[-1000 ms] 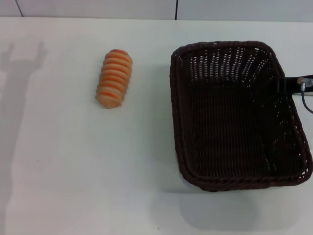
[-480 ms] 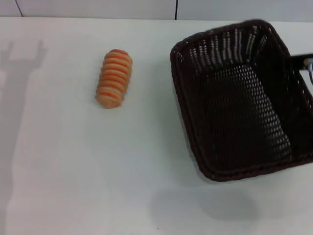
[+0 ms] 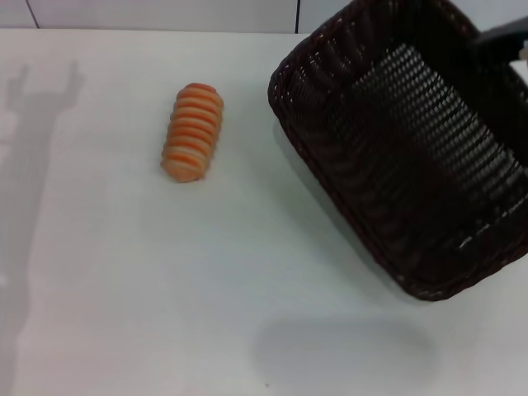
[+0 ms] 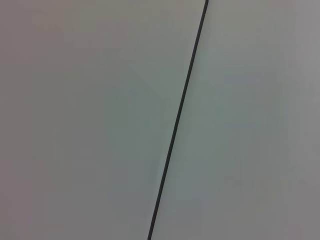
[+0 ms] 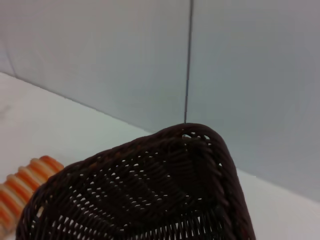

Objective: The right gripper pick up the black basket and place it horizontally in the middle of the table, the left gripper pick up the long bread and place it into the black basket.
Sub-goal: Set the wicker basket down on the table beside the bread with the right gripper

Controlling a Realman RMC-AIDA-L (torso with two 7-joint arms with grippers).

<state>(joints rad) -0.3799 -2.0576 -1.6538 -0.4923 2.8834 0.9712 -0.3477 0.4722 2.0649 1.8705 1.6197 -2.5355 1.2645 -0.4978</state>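
Basket [image 3: 412, 148] tilted, off table [image 3: 124, 289]; bread [image 3: 192, 132] alone; right gripper [image 3: 505, 35] holding basket rim.

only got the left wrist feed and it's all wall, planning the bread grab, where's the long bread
Observer: The long bread lies on the table, on the robot's left side, touching nothing else.
Operator: basket down in the middle yet
Observer: No. The black basket hangs tilted above the table's right side, held at its far rim by the right gripper.
Operator: left gripper over the table
Observer: The head view does not show it; only an arm shadow falls there.
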